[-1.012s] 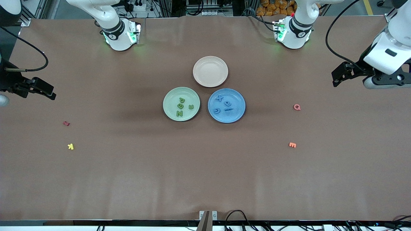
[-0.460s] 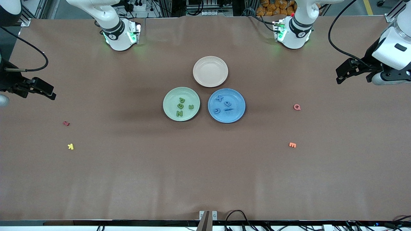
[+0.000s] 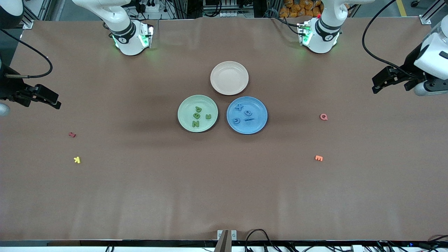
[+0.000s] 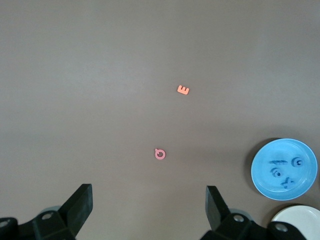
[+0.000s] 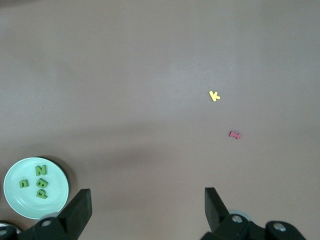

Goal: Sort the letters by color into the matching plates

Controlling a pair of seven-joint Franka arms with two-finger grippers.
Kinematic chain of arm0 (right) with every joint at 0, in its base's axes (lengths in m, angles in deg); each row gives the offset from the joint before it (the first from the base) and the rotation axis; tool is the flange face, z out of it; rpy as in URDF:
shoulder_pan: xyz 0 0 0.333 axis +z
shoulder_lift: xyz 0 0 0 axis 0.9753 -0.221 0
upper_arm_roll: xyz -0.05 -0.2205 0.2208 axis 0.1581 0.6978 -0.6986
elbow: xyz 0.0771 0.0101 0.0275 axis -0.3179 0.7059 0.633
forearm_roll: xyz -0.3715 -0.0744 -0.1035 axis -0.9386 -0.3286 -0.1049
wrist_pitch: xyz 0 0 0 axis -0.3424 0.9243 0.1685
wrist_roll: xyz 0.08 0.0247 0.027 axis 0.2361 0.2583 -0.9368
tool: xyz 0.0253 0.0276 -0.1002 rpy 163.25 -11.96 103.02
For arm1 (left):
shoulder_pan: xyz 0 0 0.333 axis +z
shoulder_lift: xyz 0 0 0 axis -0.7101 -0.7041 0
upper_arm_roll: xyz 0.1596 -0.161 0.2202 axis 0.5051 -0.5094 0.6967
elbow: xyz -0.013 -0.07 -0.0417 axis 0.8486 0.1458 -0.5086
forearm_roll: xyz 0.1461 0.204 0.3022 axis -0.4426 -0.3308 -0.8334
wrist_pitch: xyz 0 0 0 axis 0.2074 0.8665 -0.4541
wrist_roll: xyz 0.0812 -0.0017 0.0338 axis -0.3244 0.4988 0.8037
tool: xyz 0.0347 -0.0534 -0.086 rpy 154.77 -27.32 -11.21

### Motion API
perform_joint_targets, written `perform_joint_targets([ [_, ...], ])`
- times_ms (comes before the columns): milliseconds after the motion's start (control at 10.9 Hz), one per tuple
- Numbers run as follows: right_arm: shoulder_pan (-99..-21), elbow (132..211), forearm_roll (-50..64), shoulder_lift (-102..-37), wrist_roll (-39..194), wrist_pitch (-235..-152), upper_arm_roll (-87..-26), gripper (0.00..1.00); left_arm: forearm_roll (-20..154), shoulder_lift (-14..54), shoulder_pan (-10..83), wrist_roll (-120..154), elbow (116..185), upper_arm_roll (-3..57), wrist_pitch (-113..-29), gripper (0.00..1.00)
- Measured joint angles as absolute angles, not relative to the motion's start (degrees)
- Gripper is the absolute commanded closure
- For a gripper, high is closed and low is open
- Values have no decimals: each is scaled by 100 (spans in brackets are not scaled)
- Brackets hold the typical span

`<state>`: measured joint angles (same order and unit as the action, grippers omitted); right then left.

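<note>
Two grippers hang wide open and empty over the worktop's ends: the left gripper (image 3: 376, 84) over the left arm's end, at about two o'clock from the plates, the right gripper (image 3: 52, 101) over the right arm's end, at about nine o'clock from them. The right arm looks parked; the left is still moving.

At the centre, the green plate (image 3: 184, 106) holds four green letters (image 3: 196, 116); just clear of it at three o'clock, the blue plate (image 3: 259, 122) holds four blue letters (image 3: 244, 113). The sorting looks finished.

A beige plate (image 3: 229, 77) sits empty at twelve o'clock. Pink (image 3: 323, 117), orange (image 3: 318, 158), red (image 3: 72, 134) and yellow (image 3: 77, 160) letters lie loose on the brown worktop (image 3: 224, 196). Cables run along its edges.
</note>
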<state>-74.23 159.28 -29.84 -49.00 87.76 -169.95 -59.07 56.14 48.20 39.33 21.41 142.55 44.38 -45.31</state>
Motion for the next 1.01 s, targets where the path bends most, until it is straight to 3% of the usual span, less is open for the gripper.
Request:
perform_joint_targets([
  [1012,-7423,15928,-2984,-4900,8776,-16999,-5906,0,5614,4746,4138,2139,14255,4631,-4531,0],
])
